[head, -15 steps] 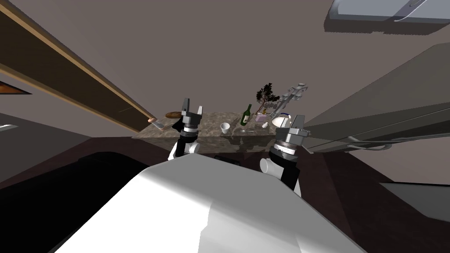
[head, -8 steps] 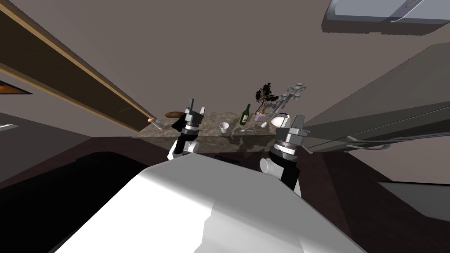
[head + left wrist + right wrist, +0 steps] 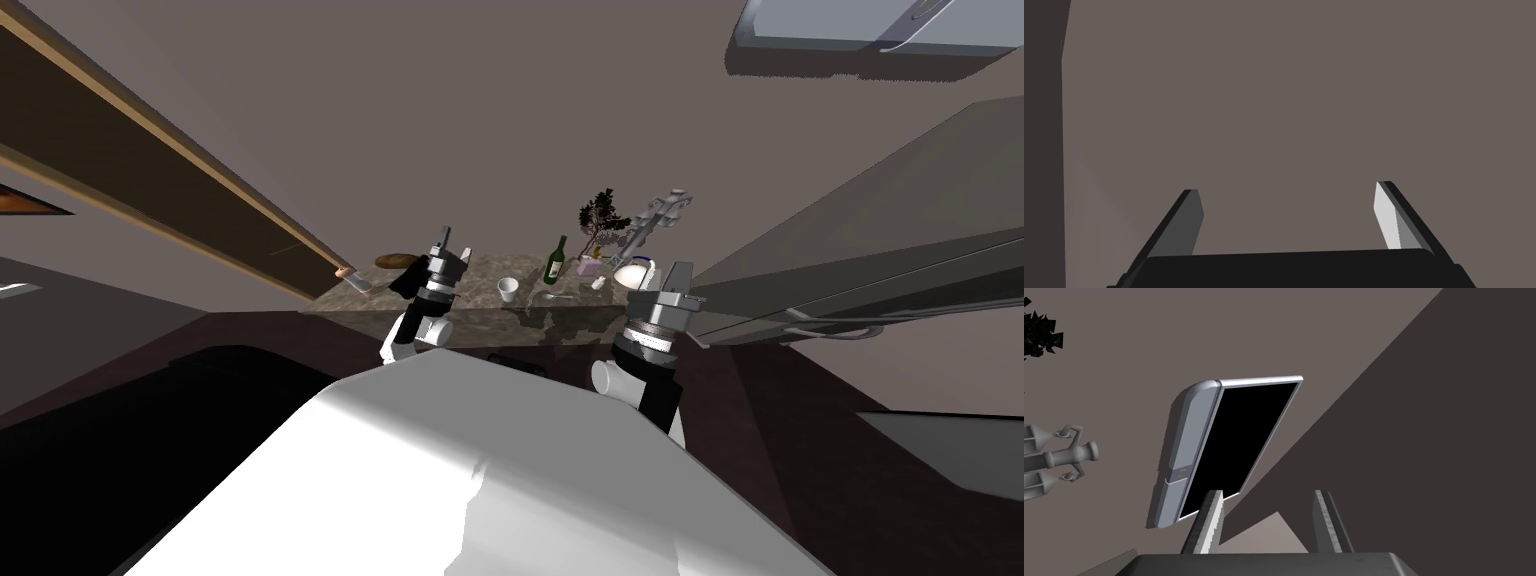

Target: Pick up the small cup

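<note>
The small white cup [image 3: 508, 289] stands upright on the marbled countertop [image 3: 470, 300], near its front edge. My left gripper [image 3: 453, 246] hovers over the counter a little to the left of the cup, open, with nothing between its fingers [image 3: 1185, 222]. In the left wrist view the left gripper [image 3: 1286, 212] faces a plain brown-grey wall. My right gripper [image 3: 676, 272] is raised at the counter's right end, well right of the cup. In the right wrist view the right gripper [image 3: 1269, 515] has its fingers apart and holds nothing.
On the counter right of the cup stand a green bottle [image 3: 553, 262], a small dark plant [image 3: 600, 214], a grey ornament [image 3: 655, 215] and a white rounded vessel [image 3: 634, 272]. A loaf [image 3: 394, 261] and a cleaver [image 3: 357, 281] lie at the left end. A tall grey cabinet [image 3: 860, 270] flanks the right.
My left gripper has shifted right, toward the cup, and turned a little. The right arm has stayed put.
</note>
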Tool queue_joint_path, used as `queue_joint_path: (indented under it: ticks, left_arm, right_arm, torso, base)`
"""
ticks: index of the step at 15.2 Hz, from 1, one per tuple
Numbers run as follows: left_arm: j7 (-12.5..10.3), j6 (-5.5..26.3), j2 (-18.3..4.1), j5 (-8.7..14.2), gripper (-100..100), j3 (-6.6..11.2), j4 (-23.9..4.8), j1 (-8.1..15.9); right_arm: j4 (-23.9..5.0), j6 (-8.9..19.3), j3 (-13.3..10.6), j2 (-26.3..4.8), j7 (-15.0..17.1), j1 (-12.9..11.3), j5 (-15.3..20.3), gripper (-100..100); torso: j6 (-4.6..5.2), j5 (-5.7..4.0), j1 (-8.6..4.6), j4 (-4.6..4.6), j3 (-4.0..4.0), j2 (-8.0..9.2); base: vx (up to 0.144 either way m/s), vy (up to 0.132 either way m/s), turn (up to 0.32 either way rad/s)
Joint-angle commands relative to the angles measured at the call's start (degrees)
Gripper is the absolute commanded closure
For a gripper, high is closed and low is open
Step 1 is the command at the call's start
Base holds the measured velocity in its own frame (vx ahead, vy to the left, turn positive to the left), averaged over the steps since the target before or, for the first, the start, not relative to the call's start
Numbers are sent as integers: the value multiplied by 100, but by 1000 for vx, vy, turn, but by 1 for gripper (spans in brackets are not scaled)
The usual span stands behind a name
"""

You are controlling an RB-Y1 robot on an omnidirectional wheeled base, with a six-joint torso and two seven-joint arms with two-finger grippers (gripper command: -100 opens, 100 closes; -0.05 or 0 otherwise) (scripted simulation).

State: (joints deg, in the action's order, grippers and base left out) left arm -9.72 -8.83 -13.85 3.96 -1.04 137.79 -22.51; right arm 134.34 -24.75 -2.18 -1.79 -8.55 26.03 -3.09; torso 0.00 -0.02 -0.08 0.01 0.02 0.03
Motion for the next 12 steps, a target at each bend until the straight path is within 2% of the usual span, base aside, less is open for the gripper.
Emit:
queue_joint_path:
  ticks: [1,3,4,7,8,11,12]
  left_arm:
    - [-32,286,-111,145,-100,6,28,80]
    - [-32,480,-111,145,-100,6,28,80]
    - [-60,624,-214,288,-100,11,38,168]
    - [-60,894,-214,288,-100,11,38,168]
    - [-88,1072,-318,438,-100,16,44,259]
    - [-88,1321,-318,438,-100,16,44,259]
    - [-116,1508,-425,594,-100,23,45,353]
  right_arm:
    - [0,0,0,0,0,0,0,0]
    - [0,0,0,0,0,0,0,0]
    - [0,0,0,0,0,0,0,0]
    - [0,0,0,0,0,0,0,0]
    - [0,0,0,0,0,0,0,0]
    - [0,0,0,0,0,0,0,0]
    - [0,0,0,0,0,0,0,0]
  torso:
    - [0,0,0,0,0,0]
    - [0,0,-2,0,0,0]
    - [0,0,-1,0,0,0]
    - [0,0,-2,0,0,0]
    - [0,0,1,0,0,-1]
    - [0,0,-1,0,-1,-1]
    - [0,0,1,0,-1,-1]
  base:
    - [-8,-22,-13]
    - [-9,-24,-10]
    - [-13,-24,-15]
    - [-8,-21,-10]
    - [-3,-21,-18]
    - [-6,-19,-14]
    - [-6,-20,-29]
